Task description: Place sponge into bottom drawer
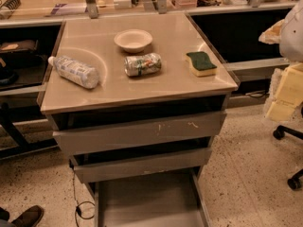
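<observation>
At two o'clock, against the right edge of view: gripper (271,32), pale, raised beside the cabinet top (142,86), apart from all items; fully open.
Sponge (201,63): yellow, green layer uppermost, flat on the cabinet top near its right edge, nine o'clock from the gripper.
Crushed can (142,64): nine o'clock from the sponge.
Bowl (133,40): twelve o'clock from the can.
Plastic bottle (74,72): lying on its side, nine o'clock from the can.
Bottom drawer (142,197): pulled out, six o'clock, beneath the two upper drawers.

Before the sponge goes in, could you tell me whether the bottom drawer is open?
Open: the bottom drawer is pulled out, floor showing. Gripper in view.
</observation>
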Controlling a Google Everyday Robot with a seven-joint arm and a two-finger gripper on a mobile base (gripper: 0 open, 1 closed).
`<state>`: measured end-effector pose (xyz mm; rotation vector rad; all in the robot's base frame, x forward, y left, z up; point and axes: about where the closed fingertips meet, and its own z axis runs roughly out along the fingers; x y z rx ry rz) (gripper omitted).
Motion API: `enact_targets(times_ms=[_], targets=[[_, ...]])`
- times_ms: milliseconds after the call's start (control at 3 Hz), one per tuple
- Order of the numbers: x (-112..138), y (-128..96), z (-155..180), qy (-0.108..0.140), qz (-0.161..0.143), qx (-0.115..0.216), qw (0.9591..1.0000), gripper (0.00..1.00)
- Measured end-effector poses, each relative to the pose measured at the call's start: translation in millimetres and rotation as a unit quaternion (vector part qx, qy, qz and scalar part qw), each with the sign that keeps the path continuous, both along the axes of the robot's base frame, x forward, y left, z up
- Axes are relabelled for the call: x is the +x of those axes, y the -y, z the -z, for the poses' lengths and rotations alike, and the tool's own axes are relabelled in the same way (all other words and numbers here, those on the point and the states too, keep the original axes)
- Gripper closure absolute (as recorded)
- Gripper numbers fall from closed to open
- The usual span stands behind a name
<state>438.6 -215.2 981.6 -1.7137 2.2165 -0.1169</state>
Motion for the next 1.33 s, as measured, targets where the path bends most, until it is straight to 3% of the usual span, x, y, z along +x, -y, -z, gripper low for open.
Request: enact_targets(times_ms=[333, 667, 1000, 1333], targets=[[0.0, 0.0, 0.0, 0.0, 0.0, 0.0, 1.0, 0.0], [9.1, 0.9, -0.4, 0.007, 0.031, 0.007, 0.9995, 0.0], [38.4, 8.9, 7.9, -0.011, 0.095, 0.023, 0.9951, 0.0], [72.4, 17.3, 23.0, -0.044, 0.153, 0.039, 0.9865, 0.0]])
